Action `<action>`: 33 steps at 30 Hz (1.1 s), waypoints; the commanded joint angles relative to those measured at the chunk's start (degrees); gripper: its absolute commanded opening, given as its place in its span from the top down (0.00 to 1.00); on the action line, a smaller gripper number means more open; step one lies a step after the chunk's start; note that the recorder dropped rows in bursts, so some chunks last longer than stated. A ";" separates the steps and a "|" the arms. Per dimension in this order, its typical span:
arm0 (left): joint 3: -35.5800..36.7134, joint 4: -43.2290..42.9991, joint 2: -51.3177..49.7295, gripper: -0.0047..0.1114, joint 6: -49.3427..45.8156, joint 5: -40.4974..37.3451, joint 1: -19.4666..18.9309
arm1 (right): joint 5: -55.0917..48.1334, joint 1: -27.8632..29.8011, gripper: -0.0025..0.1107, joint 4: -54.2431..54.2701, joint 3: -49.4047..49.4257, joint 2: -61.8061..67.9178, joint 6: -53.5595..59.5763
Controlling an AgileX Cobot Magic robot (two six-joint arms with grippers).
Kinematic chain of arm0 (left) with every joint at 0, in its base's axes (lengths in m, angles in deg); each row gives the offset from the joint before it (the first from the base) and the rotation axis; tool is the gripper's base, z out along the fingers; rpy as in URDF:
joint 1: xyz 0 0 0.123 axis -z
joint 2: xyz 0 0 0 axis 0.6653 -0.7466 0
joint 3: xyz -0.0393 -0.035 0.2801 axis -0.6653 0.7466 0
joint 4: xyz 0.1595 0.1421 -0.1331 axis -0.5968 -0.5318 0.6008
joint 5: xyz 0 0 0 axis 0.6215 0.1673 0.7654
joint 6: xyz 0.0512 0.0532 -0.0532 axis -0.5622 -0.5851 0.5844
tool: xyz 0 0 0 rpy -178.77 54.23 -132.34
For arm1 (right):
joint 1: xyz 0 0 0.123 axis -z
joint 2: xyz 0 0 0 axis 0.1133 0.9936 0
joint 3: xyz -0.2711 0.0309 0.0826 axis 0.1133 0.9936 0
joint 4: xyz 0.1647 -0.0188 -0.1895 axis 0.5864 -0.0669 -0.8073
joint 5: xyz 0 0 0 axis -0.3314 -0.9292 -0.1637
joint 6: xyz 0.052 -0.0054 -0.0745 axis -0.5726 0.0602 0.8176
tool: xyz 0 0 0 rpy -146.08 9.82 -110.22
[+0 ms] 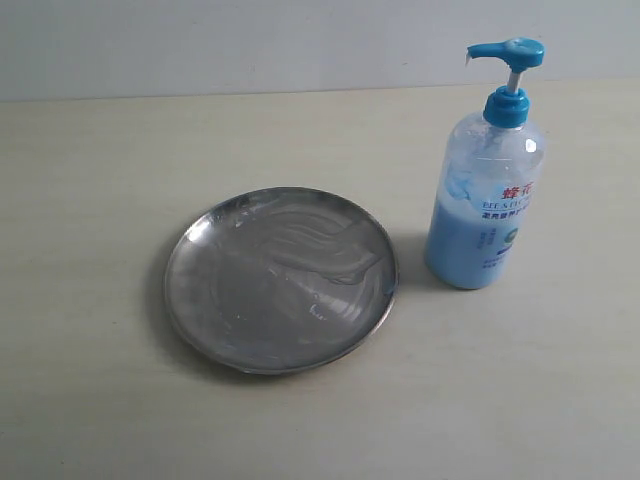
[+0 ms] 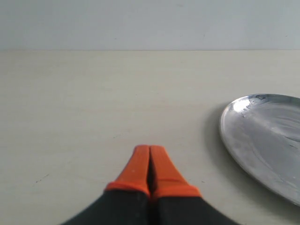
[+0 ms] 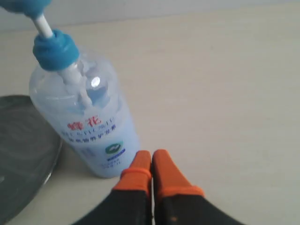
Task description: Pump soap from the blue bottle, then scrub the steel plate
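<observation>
One steel plate [image 1: 280, 282], smeared whitish, lies on the pale desk [image 1: 90, 400]. One blue bottle [image 1: 487, 200] stands upright just beside it. The left tool [image 2: 150, 153] and right tool [image 3: 151, 158] are both pressed closed, empty. Wrist views crop the plate and pump head.

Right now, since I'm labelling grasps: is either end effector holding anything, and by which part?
Nothing is held. The left end effector and right end effector are shut, empty; the blue bottle stands free.

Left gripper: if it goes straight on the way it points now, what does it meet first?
Nothing, as far as shown: the shut left gripper faces bare table; the steel plate lies off to one side.
</observation>
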 commanded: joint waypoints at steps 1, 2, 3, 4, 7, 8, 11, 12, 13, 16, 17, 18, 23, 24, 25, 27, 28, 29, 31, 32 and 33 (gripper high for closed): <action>-0.02 0.15 0.40 0.96 -0.20 0.35 -0.25 | -0.98 -0.08 0.95 11.02 -1.10 5.41 14.20; -0.02 0.15 0.40 0.96 -0.20 0.35 -0.25 | -1.73 -0.08 0.95 13.74 -1.72 6.81 17.38; -0.02 0.15 0.40 0.96 -0.20 0.35 -0.25 | -2.53 -0.08 0.95 15.53 -2.36 8.14 19.34; -0.02 0.15 0.40 0.96 -0.20 0.35 -0.25 | -3.37 -0.08 0.95 15.90 -2.87 9.40 20.05; -0.02 0.15 0.40 0.96 -0.20 0.35 -0.25 | -4.06 -0.08 0.97 15.07 -4.16 12.57 20.05; -0.02 0.15 0.40 0.96 -0.20 0.35 -0.25 | -4.06 -0.08 0.98 14.60 -4.54 13.26 20.05; -0.02 0.15 0.40 0.96 -0.20 0.35 -0.25 | -3.38 -0.08 0.98 13.71 -5.25 15.38 20.05; -0.02 0.15 0.40 0.96 -0.20 0.35 -0.25 | -2.88 -0.08 0.98 13.71 -5.22 16.13 20.05; -0.02 0.15 0.40 0.96 -0.20 0.35 -0.25 | -2.32 -0.08 0.98 13.71 -5.22 16.87 19.77; -0.02 0.15 0.40 0.96 -0.20 0.35 -0.25 | -0.97 -0.08 0.98 13.71 -5.22 19.13 18.72; -0.02 0.15 0.40 0.96 -0.20 0.35 -0.25 | -0.72 -0.08 0.98 13.71 -5.22 20.03 18.72; -0.02 0.15 0.40 0.96 -0.20 0.35 -0.25 | 0.12 -0.86 0.98 13.71 -5.22 20.92 18.72; -0.02 0.15 0.40 0.96 -0.20 0.35 -0.25 | 6.23 -7.33 0.98 11.84 -4.50 25.13 13.92; -0.02 0.15 0.40 0.96 -0.20 0.35 -0.25 | 7.67 -8.41 0.98 10.31 -4.12 25.99 11.50; -0.02 0.15 0.40 0.96 -0.20 0.35 -0.25 | 8.85 -9.36 0.98 8.79 -3.72 26.66 9.67; -0.02 0.15 0.40 0.96 -0.20 0.35 -0.25 | 12.36 -10.69 0.98 4.99 -2.24 27.74 5.29; -0.02 0.15 0.40 0.96 -0.20 0.35 -0.25 | 14.27 -11.01 0.98 3.33 -1.51 28.13 3.84; -0.02 0.15 0.40 0.96 -0.20 0.35 -0.25 | 16.04 -11.42 0.98 2.74 -0.65 28.36 2.59; -0.02 0.15 0.40 0.96 -0.20 0.35 -0.25 | 19.09 -11.42 0.98 2.74 1.21 28.47 1.95; -0.02 0.15 0.40 0.96 -0.20 0.35 -0.25 | 21.00 -11.42 0.98 2.74 2.22 28.47 1.95; -0.02 0.15 0.40 0.96 -0.20 0.35 -0.25 | 23.16 -11.42 0.98 2.74 3.29 28.47 1.95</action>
